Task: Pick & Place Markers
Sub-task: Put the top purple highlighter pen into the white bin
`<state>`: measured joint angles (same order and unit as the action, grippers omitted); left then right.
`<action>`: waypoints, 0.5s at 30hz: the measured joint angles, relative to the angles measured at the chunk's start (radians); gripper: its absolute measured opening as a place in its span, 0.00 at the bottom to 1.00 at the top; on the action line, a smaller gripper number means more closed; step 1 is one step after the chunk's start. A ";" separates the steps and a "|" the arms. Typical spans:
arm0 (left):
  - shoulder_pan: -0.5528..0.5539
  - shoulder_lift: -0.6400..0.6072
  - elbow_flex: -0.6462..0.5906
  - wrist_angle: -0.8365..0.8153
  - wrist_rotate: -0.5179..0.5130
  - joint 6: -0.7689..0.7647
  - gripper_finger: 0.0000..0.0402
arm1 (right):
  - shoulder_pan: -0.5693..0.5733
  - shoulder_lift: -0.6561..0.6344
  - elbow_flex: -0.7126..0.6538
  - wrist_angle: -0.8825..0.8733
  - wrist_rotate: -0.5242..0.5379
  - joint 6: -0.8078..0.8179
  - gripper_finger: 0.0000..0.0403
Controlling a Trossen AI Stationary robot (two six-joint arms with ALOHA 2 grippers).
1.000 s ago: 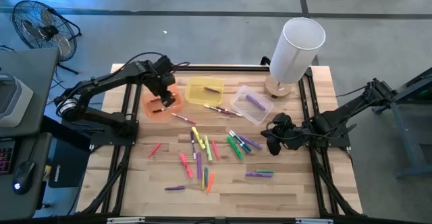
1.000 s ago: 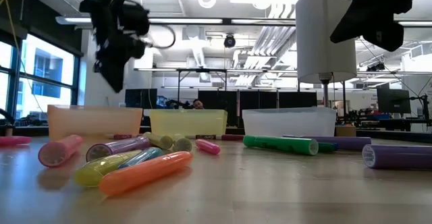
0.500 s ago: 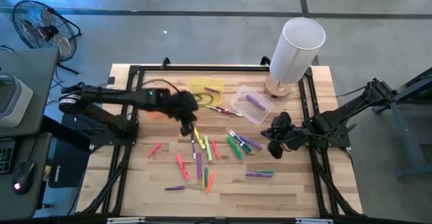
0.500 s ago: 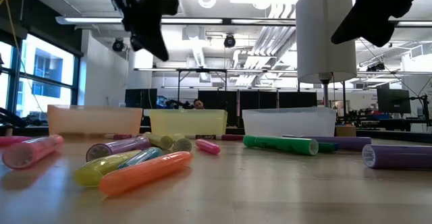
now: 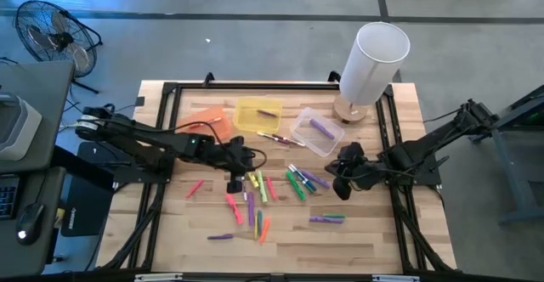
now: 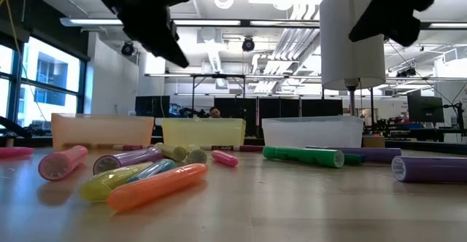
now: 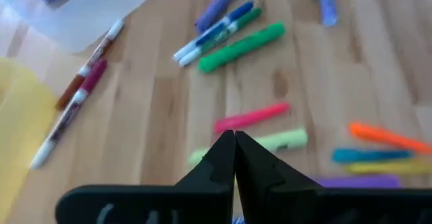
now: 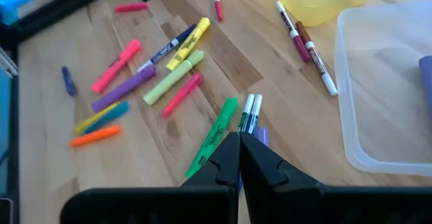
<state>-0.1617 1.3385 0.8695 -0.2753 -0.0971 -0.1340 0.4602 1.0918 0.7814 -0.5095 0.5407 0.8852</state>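
Note:
Many markers in pink, orange, yellow, green and purple lie flat and scattered on the wooden table [image 5: 280, 231]. The thickest cluster [image 5: 255, 184] is at its middle. My left gripper [image 7: 234, 137] is shut with nothing between its fingers, and hovers above that cluster [image 5: 236, 178], over a pink marker [image 7: 251, 117] and a yellow-green one [image 7: 273, 142]. My right gripper [image 8: 238, 140] is also shut and empty. It hangs above the table's right part [image 5: 340, 184], over a green marker [image 8: 212, 140]. In the low view both grippers stand well above the tabletop.
Along the far side stand an orange bin [image 5: 208, 119], a yellow bin [image 5: 257, 115] holding a marker, and a clear bin [image 5: 316, 131] holding a purple one. A white cylinder lamp [image 5: 372, 61] stands at the far right corner. A black frame [image 5: 161, 146] runs round the table.
My left gripper has swung from above the orange bin toward the table's middle and near side, and now stands over the marker cluster; it has tipped to point less steeply down. The right arm has kept nearly still.

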 joint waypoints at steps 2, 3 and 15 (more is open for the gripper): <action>-0.005 -0.042 -0.057 -0.011 0.024 -0.003 0.00 | -0.014 0.070 0.073 -0.070 -0.024 0.000 0.00; -0.006 -0.053 -0.077 0.008 0.040 -0.006 0.00 | -0.020 0.105 0.116 -0.118 -0.039 0.009 0.00; -0.003 -0.403 -0.286 0.032 0.039 -0.020 0.00 | -0.108 0.508 0.392 -0.533 -0.323 0.049 0.03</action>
<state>-0.1646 0.9357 0.5835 -0.2430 -0.0580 -0.1543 0.3527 1.5998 1.1738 -1.0421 0.2180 0.9342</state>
